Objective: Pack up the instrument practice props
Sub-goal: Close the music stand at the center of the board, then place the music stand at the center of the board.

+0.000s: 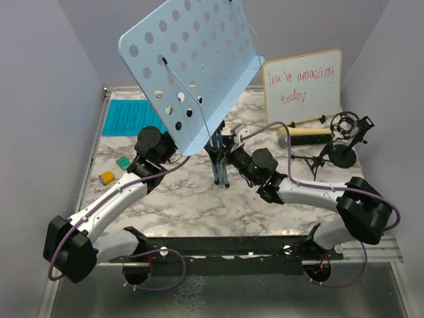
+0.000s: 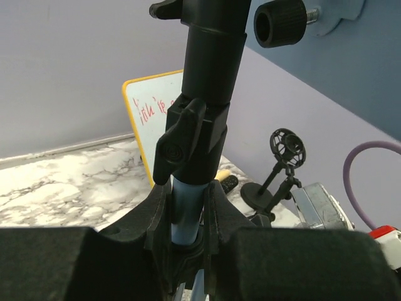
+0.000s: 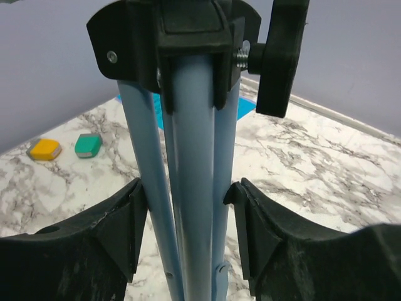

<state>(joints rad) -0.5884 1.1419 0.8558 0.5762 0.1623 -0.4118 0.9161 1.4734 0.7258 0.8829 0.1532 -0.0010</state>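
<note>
Music rack [image 1: 189, 73] stowing in hand; pole [image 2: 210, 63] pinched by left gripper [image 2: 187, 216]; tripod legs [image 3: 191, 157] gripped by right gripper [image 3: 188, 222]; next, rack to be laid flat.

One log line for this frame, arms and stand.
left jaws: shut on music rack pole | right jaws: closed on tripod legs

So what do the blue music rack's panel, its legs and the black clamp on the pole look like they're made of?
The music rack panel: probably thin painted sheet metal, matte light blue; punched round holes, folded lower lip. The legs: likely painted metal tube, smooth with a soft sheen. The clamp: looks like moulded black plastic, matte, with rounded cast edges.
</note>
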